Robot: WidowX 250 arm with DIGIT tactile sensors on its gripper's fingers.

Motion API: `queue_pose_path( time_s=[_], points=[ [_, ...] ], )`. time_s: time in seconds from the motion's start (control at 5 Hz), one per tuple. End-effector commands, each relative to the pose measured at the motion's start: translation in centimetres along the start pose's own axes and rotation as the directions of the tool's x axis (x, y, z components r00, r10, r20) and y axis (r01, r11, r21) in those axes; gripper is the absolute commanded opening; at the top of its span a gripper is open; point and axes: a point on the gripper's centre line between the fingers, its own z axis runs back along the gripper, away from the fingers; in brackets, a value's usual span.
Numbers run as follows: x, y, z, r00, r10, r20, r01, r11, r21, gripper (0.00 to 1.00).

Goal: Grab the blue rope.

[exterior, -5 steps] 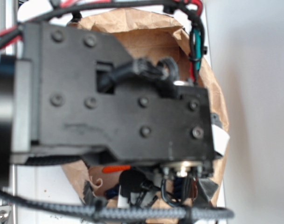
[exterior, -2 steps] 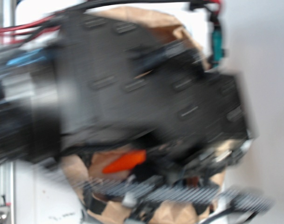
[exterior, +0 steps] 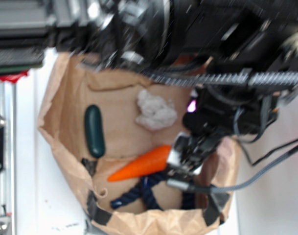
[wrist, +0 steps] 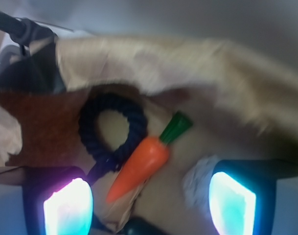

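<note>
Fingers (wrist: 68,208) of the gripper (wrist: 149,203) spread wide above the blue rope (wrist: 112,129), carrot (wrist: 139,164) touching it, bag wall (wrist: 153,61) close behind

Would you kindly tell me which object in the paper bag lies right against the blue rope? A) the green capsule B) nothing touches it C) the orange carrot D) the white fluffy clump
C: in the wrist view the carrot lies against the side of the rope loop, while the exterior view shows the capsule and the white clump well apart from it.
</note>
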Motion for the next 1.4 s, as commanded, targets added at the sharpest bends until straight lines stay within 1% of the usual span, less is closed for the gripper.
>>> queue_pose_path(
  time_s=[0.0,0.2,0.4,0.6,1.0,1.2],
  points=[
    [-3.0,-3.0,1.3,0.961,-0.264,0.081,0.262,0.965,0.036,1.0],
    [-4.9,-4.0,-0.2,0.943,-0.325,0.066,0.32,0.944,0.074,1.0],
    [-4.2,-4.2,-1.7,0.943,-0.33,0.046,0.323,0.938,0.124,1.0],
    [-3.6,-4.8,-2.8,0.943,-0.333,0.023,0.327,0.934,0.145,1.0],
    [-2.1,-4.6,-4.0,0.938,-0.346,0.033,0.337,0.928,0.158,1.0],
    [-1.4,-4.1,-4.5,0.935,-0.353,0.041,0.346,0.93,0.124,1.0]
  ],
)
